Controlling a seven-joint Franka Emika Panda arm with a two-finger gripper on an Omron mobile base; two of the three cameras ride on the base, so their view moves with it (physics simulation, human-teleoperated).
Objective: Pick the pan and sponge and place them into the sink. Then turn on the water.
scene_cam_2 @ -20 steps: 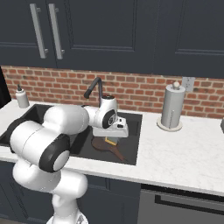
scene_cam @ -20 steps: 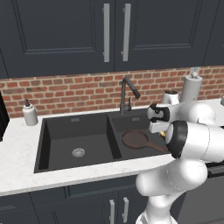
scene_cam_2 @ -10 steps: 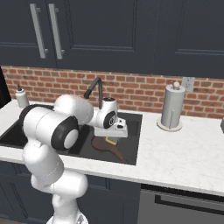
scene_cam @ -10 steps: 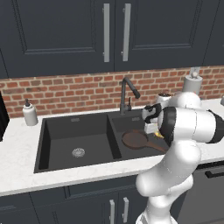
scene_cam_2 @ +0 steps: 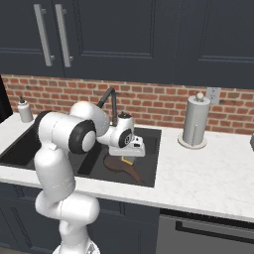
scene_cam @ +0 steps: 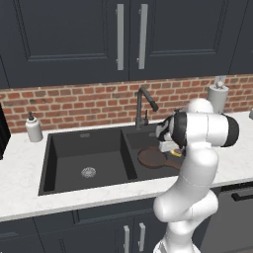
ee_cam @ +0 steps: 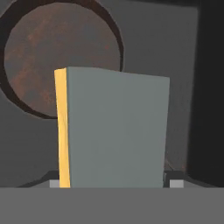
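I am holding the small yellow sponge with the grey side point(ee_cam: 116, 131) in my two-finger gripper point(scene_cam_2: 130, 153). My fingers are closed on it from both sides, and in the hand view its grey face stands up right in front of me. I am over the right basin of the wide black double sink point(scene_cam: 59, 150).

The round, shallow, reddish-brown frying pan point(scene_cam: 154, 157) already lies flat in the bottom of that right basin. From the right base view its long thin dark handle point(scene_cam_2: 134, 174) points toward the front of the sink. In the hand view the pan point(ee_cam: 57, 57) is below me and a bit to one side of the sponge.

So I think the pan step is done and I am in the middle of the sponge step. Next I should let the sponge go so it drops into the basin, beside the pan or on it. After that I have to reach the dark curved faucet point(scene_cam: 144, 104) at the back of the sink and push its lever. No water is running yet.

The sink sits in a white speckled counter point(scene_cam_2: 208, 173). A white soap bottle point(scene_cam: 33, 129) stands on the counter at the far left. A grey paper towel roll point(scene_cam_2: 194, 121) stands at the right. Behind is a red brick wall point(scene_cam: 89, 104), and dark cabinets point(scene_cam: 74, 34) hang above.
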